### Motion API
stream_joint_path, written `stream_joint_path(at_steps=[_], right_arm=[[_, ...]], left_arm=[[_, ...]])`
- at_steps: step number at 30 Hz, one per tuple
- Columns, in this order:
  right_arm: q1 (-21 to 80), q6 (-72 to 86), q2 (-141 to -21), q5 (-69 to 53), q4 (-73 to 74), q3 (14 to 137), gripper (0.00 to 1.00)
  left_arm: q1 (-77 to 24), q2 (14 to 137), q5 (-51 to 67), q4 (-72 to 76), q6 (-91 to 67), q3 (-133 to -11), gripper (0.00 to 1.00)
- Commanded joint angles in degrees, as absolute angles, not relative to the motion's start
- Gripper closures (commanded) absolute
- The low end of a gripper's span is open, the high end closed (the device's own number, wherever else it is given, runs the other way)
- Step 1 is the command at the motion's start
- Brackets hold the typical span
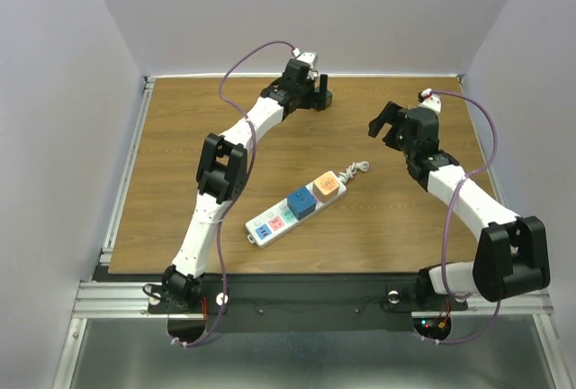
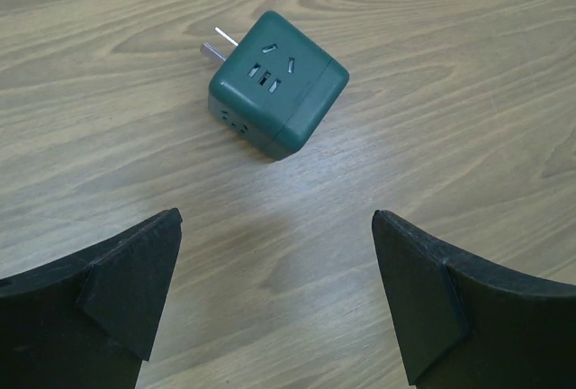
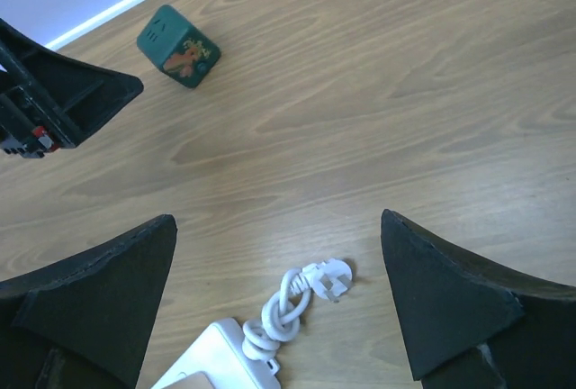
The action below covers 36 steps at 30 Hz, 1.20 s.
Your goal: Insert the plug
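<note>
The plug is a dark green cube adapter (image 2: 277, 83) lying on its side on the wooden table (image 2: 468, 65), its two metal prongs (image 2: 216, 45) pointing away to the left. My left gripper (image 2: 275, 220) hovers just short of it, open and holding nothing. From above the cube (image 1: 324, 99) sits at the far middle of the table beside the left gripper (image 1: 315, 85). A white power strip (image 1: 292, 211) lies mid-table. My right gripper (image 1: 380, 117) is open and empty, above the strip's knotted white cord (image 3: 297, 303). The cube (image 3: 178, 47) shows far off in the right wrist view.
A blue cube (image 1: 301, 202) and an orange cube (image 1: 327, 185) sit plugged into the power strip. The strip's own white plug (image 3: 328, 279) lies loose on the wood. Grey walls enclose the table on three sides. A metal rail (image 1: 126, 173) runs along the left edge.
</note>
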<state>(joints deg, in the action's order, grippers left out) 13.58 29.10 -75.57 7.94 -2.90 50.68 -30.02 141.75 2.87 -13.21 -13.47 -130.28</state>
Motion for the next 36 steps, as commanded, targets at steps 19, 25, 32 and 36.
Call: stream_joint_path(at_steps=[19, 25, 32, 36], right_arm=[[11.3, 16.1, -111.1, -16.5, -21.8, 76.2, 0.0], [11.4, 11.6, -123.6, -19.9, -17.5, 90.5, 0.0], [12.8, 6.1, -135.4, -21.2, -10.8, 106.5, 0.0], [14.1, 3.0, -139.7, -20.3, -7.9, 113.2, 0.0]], left_arm=[[-25.5, 109.6, 1.6, 4.8, -22.6, -90.0, 0.01], [-24.8, 103.0, 1.7, 4.9, -21.9, -82.7, 0.01], [-24.2, 100.5, 2.7, 4.6, -21.4, -80.7, 0.01], [-23.6, 101.0, 3.6, 4.4, -21.4, -80.5, 0.01]])
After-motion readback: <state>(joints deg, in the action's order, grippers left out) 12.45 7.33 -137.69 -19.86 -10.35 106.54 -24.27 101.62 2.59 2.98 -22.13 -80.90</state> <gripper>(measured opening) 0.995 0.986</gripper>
